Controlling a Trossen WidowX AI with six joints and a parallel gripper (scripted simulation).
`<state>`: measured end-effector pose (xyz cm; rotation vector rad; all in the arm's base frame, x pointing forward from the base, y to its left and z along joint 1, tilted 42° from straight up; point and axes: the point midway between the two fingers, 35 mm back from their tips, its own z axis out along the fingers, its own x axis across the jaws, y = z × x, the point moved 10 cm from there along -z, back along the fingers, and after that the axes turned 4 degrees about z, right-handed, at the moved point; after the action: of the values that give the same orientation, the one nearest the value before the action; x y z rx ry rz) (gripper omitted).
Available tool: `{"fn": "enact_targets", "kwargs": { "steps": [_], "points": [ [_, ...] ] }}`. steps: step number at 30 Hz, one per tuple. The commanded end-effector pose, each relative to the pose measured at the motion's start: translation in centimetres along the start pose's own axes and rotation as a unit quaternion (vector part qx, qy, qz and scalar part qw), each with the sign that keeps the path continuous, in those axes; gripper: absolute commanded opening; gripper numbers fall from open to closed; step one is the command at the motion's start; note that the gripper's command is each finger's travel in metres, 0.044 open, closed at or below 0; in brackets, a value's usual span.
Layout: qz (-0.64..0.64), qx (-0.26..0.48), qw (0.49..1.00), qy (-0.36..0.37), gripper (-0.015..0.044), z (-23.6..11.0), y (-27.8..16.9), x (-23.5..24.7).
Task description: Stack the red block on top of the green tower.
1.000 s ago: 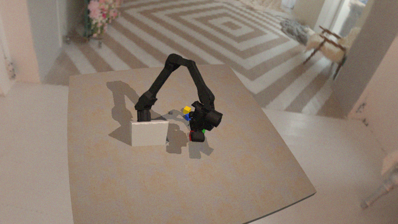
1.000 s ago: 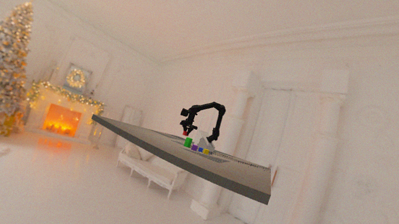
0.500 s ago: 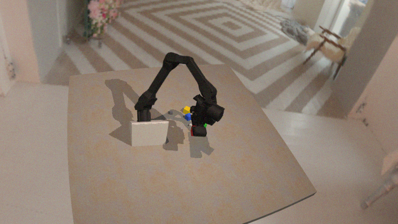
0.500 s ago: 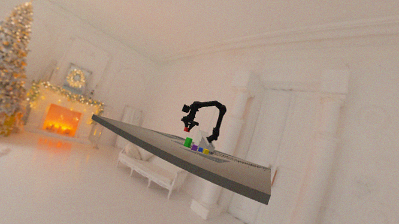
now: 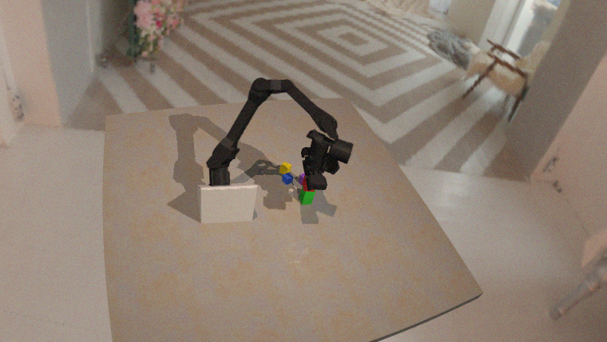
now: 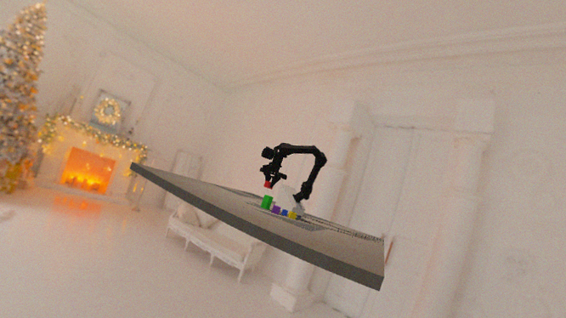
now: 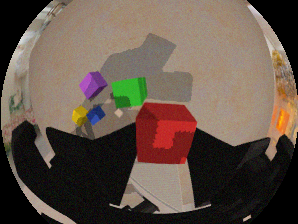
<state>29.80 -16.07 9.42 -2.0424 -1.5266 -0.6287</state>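
Observation:
My gripper (image 5: 311, 183) (image 6: 267, 182) (image 7: 162, 125) is shut on the red block (image 5: 304, 184) (image 6: 267, 184) (image 7: 165, 133) and holds it in the air. The green tower (image 5: 306, 196) (image 6: 266, 201) (image 7: 129, 92) stands upright on the table (image 5: 255, 263) (image 6: 342, 248). In the exterior view the red block hangs a clear gap above the tower's top, about in line with it. In the wrist view the tower shows above and to the left of the red block.
A purple block (image 5: 301, 177) (image 6: 276, 209) (image 7: 93, 84), a blue block (image 5: 287, 178) (image 6: 285, 213) (image 7: 97, 115) and a yellow block (image 5: 285, 168) (image 6: 292, 215) (image 7: 80, 116) lie close behind the tower. A white box (image 5: 228, 203) stands at the arm's base.

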Motion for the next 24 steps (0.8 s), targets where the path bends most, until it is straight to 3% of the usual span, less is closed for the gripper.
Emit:
{"fn": "enact_targets", "kwargs": {
  "steps": [1,8,24],
  "points": [
    [0.001,-0.003,1.0,0.006,0.0,-0.2,0.9,2.7],
    [0.002,-0.002,1.0,0.011,0.0,-0.1,1.5,4.6],
    [0.002,-0.002,1.0,0.012,0.0,4.1,1.4,4.8]
  ]
}}
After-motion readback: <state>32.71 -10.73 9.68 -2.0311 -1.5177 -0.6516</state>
